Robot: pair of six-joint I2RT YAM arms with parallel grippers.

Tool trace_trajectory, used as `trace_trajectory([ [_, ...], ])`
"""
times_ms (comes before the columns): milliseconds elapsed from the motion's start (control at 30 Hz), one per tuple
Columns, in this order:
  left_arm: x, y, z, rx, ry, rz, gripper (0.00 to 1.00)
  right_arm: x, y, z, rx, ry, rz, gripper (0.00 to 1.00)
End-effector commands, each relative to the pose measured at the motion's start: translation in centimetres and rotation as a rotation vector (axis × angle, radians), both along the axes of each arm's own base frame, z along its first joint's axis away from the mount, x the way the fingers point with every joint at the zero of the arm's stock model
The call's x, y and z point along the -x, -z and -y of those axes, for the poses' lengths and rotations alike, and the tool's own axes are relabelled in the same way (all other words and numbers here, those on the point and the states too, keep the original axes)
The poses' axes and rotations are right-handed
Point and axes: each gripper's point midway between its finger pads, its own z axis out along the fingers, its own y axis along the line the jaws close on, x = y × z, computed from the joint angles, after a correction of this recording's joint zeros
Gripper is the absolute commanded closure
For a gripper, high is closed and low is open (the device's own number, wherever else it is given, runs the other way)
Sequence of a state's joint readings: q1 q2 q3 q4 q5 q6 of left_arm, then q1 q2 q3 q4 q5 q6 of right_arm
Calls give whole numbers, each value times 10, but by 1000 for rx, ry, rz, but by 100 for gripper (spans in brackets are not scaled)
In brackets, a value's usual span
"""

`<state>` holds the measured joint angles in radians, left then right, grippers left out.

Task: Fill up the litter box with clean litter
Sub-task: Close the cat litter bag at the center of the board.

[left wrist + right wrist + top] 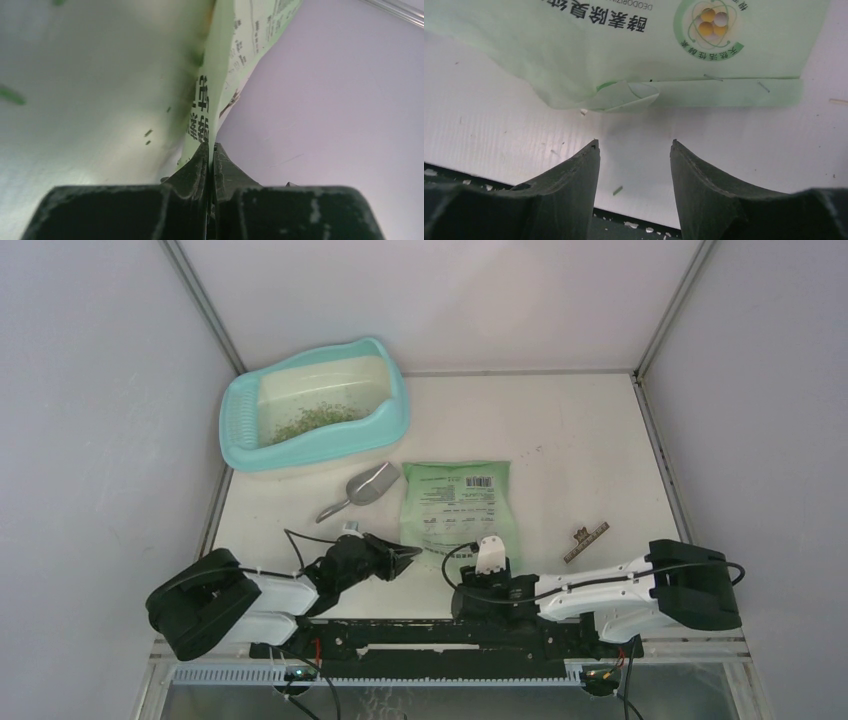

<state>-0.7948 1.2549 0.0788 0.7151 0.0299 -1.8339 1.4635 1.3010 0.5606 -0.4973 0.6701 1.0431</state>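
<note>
Litter box (236,430) apart; L hand (406,558) low, pinching bag (456,508).

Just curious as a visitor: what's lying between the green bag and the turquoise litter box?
A grey metal scoop lies between the bag and the litter box; the top view shows it.

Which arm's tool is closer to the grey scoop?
Left. The left tool is just below the scoop in the top view; the right tool is farther off, at the near edge of the bag.
</note>
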Motion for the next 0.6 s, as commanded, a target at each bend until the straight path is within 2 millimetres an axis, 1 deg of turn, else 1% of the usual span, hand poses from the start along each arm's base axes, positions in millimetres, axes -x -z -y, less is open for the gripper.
trace_trajectory([
  [0,-3,-10,-1,72,-24,30,91,-17,-15,-11,-84,112,83,37],
  [200,-1,-10,-4,74,-25,35,91,-31,-28,2,-95,181,166,34],
  [433,-2,-11,-4,78,-29,37,91,-46,-37,7,-112,218,173,32],
  [500,-2,-11,-4,83,-30,37,91,-48,-39,11,-134,242,128,28],
  [533,-2,-11,-4,86,-29,36,91,-48,-38,13,-152,257,91,22],
  [567,-2,-12,-3,89,-27,38,91,-49,-38,14,-183,272,50,19],
])
